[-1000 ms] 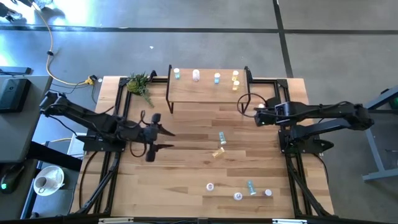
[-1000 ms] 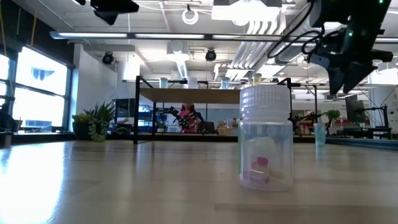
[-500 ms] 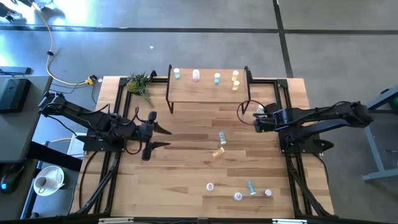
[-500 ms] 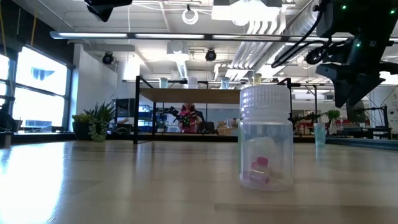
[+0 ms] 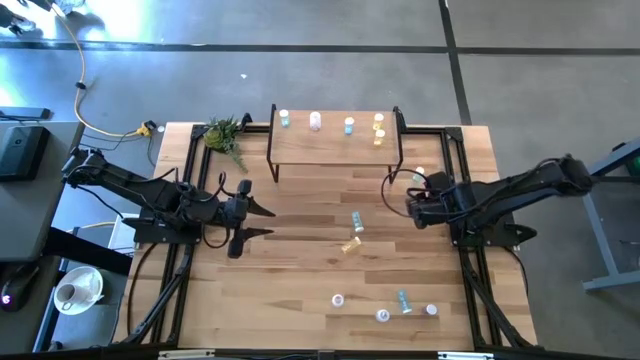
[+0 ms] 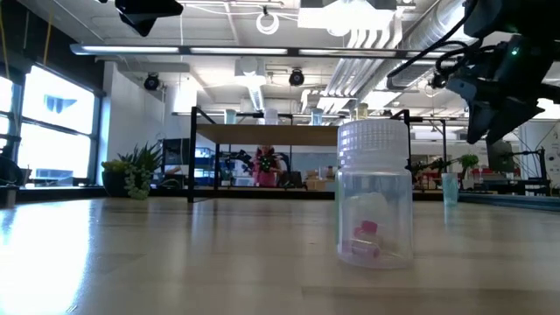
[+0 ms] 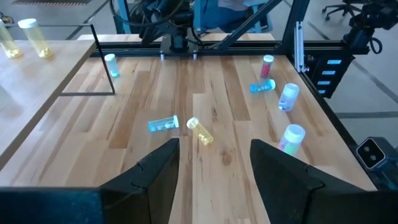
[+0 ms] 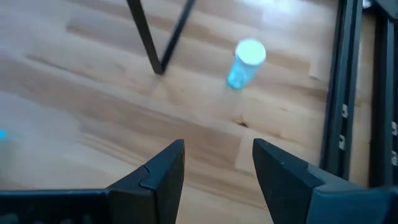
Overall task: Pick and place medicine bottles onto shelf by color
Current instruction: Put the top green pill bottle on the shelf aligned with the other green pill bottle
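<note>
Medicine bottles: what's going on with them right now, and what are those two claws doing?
Left gripper fingers open, empty, over table's left. Right gripper open, empty, facing a light blue bottle near the shelf leg. Several medicine bottles loose on the table. Nothing blocking.

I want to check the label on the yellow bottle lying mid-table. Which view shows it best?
The left wrist view: the yellow bottle lies on its side, unobstructed, beside a blue one. The high view shows it tiny. The low and right wrist views miss it.
</note>
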{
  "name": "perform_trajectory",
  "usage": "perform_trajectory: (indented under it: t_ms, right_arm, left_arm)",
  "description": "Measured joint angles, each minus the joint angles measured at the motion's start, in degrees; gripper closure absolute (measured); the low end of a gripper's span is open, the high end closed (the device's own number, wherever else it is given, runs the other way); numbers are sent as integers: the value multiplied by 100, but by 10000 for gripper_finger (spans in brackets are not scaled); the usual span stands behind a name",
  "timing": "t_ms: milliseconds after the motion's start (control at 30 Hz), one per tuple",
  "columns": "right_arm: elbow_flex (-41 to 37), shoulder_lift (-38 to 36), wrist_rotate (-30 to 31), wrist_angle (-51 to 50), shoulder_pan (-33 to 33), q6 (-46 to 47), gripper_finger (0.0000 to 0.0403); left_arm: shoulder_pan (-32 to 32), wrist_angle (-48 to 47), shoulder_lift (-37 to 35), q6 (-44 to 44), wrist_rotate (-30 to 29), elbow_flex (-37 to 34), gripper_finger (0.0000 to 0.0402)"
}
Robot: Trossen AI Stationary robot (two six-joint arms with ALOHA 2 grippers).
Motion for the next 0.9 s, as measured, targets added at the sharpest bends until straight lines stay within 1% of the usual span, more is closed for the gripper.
perform_trajectory:
  t_ms: [200, 300, 467, 533, 667, 800, 900]
  right_arm:
    - [0, 223, 652, 288, 248, 374, 222]
    - [0, 419, 786, 445, 287, 377, 222]
    - [-1, 657, 761, 469, 287, 377, 222]
    - [-2, 656, 853, 469, 282, 378, 222]
    - [-2, 640, 1252, 469, 281, 396, 222]
    - [-2, 640, 1274, 458, 270, 324, 220]
    - [-2, 640, 1333, 402, 270, 252, 211]
  left_arm:
    - [2, 0, 0, 0, 0, 0, 216]
    - [2, 0, 0, 2, 0, 0, 216]
    - [2, 2, 0, 2, 0, 0, 216]
    - [2, 1, 0, 2, 0, 0, 216]
    - [2, 2, 2, 2, -2, 0, 216]
    - [2, 7, 39, 4, -1, 2, 216]
    - [2, 13, 37, 110, -1, 2, 216]
